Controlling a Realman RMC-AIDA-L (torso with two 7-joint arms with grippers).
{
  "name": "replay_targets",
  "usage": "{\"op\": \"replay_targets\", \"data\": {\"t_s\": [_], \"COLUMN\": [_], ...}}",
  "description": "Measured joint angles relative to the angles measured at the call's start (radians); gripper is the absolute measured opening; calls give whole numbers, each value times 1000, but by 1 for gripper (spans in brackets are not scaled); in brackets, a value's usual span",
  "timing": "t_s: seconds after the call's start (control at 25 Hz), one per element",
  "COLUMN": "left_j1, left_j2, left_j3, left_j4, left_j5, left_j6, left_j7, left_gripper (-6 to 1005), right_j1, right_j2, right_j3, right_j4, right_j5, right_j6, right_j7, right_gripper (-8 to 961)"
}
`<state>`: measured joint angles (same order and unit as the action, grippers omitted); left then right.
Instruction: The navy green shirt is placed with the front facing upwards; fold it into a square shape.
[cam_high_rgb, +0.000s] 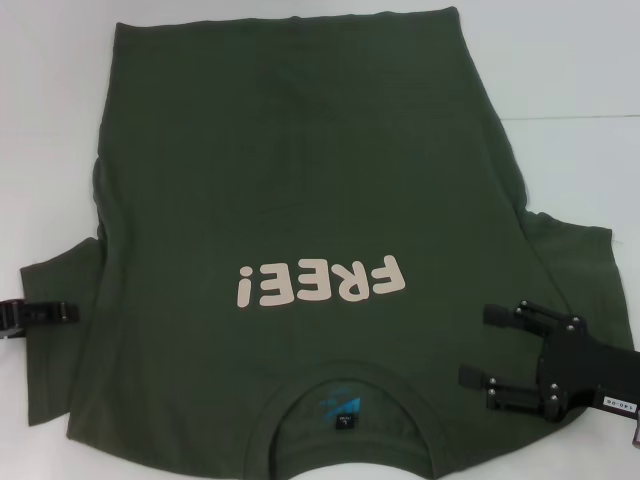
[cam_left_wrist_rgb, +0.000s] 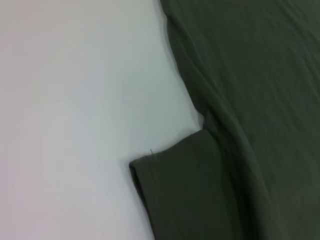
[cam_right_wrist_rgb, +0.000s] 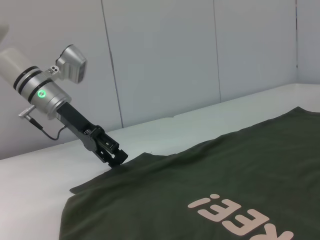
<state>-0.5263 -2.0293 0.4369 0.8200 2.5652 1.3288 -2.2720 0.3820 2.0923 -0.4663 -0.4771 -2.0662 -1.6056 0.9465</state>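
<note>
- The head view looks steeply down from above onto the white table (cam_high_rgb: 560, 60), near enough that the navy green shirt (cam_high_rgb: 300, 180) fills most of the frame, collar toward the camera, so the lettering (cam_high_rgb: 322, 281) reads upside down.
- The left wrist view sits close over the shirt's left sleeve (cam_left_wrist_rgb: 185, 195), facing down at fabric and bare table (cam_left_wrist_rgb: 75, 100).
- The right wrist view is low, near table height, and faces level across the shirt (cam_right_wrist_rgb: 225, 175) toward the left gripper (cam_right_wrist_rgb: 116, 159) and the wall panels (cam_right_wrist_rgb: 165, 55).
- All three views share the left sleeve region; the head and right wrist views also share the lettering (cam_right_wrist_rgb: 240, 215) and the left gripper (cam_high_rgb: 45, 313).
</note>
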Motion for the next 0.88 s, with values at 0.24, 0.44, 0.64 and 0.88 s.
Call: {"op": "replay_targets", "data": {"t_s": [0.24, 0.44, 0.64, 0.88], "left_j1": [-5, -5, -7, -8], "left_j2": [6, 6, 9, 9], "left_j3": [0, 0, 0, 1], "left_j4": [-22, -23, -29, -34], "left_j5": [-1, 0, 0, 2], "left_j6": [0, 4, 15, 28], "left_j7": [0, -12, -28, -51], "left_gripper": [819, 814, 809, 803], "right_j1": [0, 0, 0, 0], "right_j2": [0, 0, 0, 0], "right_j3": [0, 0, 0, 0], "right_j4": [0, 0, 0, 0], "right_j5": [0, 0, 0, 0], "right_j6": [1, 1, 1, 1], "right_j7": [0, 0, 0, 0], "right_gripper": [895, 896, 896, 896]}}
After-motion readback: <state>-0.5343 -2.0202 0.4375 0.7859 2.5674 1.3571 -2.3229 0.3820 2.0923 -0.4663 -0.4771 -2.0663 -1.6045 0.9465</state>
